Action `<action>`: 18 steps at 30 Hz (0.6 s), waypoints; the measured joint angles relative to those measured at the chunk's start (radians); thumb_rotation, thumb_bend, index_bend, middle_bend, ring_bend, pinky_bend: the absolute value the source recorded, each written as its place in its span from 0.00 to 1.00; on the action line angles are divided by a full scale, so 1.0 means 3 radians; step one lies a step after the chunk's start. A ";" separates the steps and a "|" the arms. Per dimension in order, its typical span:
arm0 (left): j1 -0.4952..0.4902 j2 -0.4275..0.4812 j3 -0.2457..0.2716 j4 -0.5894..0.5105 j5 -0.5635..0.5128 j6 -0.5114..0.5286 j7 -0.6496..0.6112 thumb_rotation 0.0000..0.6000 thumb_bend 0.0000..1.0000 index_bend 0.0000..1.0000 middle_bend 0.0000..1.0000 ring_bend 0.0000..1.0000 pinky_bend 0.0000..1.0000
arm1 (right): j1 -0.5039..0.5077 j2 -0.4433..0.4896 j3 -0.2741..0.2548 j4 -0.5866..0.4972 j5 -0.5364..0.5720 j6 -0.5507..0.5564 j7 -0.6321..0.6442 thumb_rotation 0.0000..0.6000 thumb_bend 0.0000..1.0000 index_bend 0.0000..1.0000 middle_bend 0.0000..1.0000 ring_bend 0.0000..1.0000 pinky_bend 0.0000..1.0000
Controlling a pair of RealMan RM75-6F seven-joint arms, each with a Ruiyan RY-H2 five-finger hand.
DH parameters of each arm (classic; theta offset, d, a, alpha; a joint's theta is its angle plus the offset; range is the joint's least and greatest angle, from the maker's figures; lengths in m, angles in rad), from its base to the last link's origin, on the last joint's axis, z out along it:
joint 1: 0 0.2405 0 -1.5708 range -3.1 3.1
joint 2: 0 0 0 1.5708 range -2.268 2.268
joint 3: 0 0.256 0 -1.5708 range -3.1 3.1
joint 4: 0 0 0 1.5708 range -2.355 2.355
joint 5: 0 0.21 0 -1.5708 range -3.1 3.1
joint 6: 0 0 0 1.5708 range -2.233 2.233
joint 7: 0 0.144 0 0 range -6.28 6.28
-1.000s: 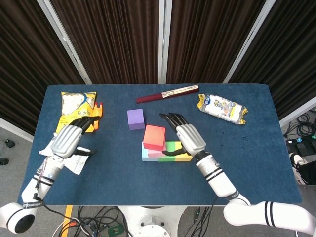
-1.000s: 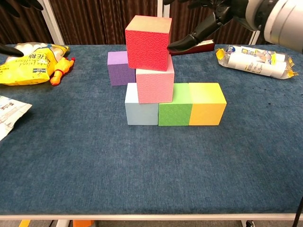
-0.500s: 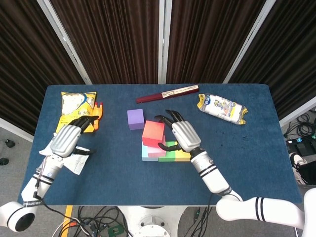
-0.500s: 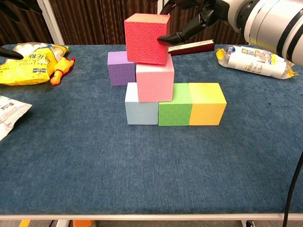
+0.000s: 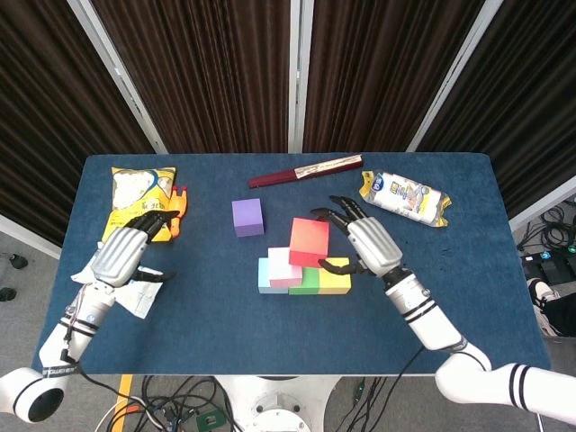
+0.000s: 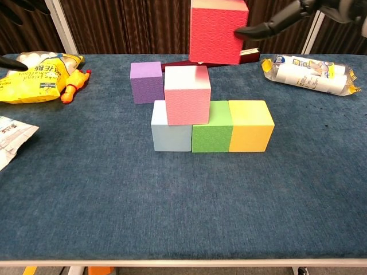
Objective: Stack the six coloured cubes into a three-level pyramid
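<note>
My right hand (image 5: 369,245) grips the red cube (image 5: 309,241) and holds it in the air, above and to the right of the pink cube (image 6: 187,95); in the chest view the red cube (image 6: 218,31) is up at the top edge. The pink cube rests on the light blue cube (image 6: 166,130) and the green cube (image 6: 211,129). A yellow cube (image 6: 250,126) closes the row on the right. The purple cube (image 5: 247,217) stands alone behind the row. My left hand (image 5: 126,252) hovers far left with its fingers apart, holding nothing.
A yellow snack bag (image 5: 139,193) and an orange toy (image 5: 180,211) lie at the back left, with a white packet (image 5: 135,292) under my left hand. A dark red flat stick (image 5: 306,171) and a white and yellow packet (image 5: 405,198) lie at the back right.
My right hand closed on the red cube, lifted it off the pink cube and carried it up and to the right. The left hand has not moved.
</note>
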 measured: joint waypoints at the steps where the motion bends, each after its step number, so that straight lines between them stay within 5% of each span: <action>1: -0.0001 -0.0002 -0.0002 0.0001 -0.0001 -0.0008 0.0001 1.00 0.03 0.11 0.15 0.11 0.23 | -0.0025 0.0036 -0.0036 0.0067 -0.0100 0.0002 0.0149 1.00 0.18 0.18 0.34 0.02 0.00; 9: 0.0006 -0.0014 -0.0019 0.0003 -0.0025 -0.0050 0.0027 1.00 0.03 0.11 0.15 0.11 0.23 | -0.0126 0.0071 -0.0307 0.0734 -0.0724 0.0139 0.0846 1.00 0.12 0.17 0.33 0.02 0.00; 18: 0.0007 -0.0006 -0.0037 -0.0018 -0.0043 -0.0102 0.0056 1.00 0.03 0.11 0.14 0.11 0.23 | -0.0153 -0.0281 -0.0522 0.1407 -0.1089 0.0468 0.1362 1.00 0.10 0.16 0.32 0.02 0.00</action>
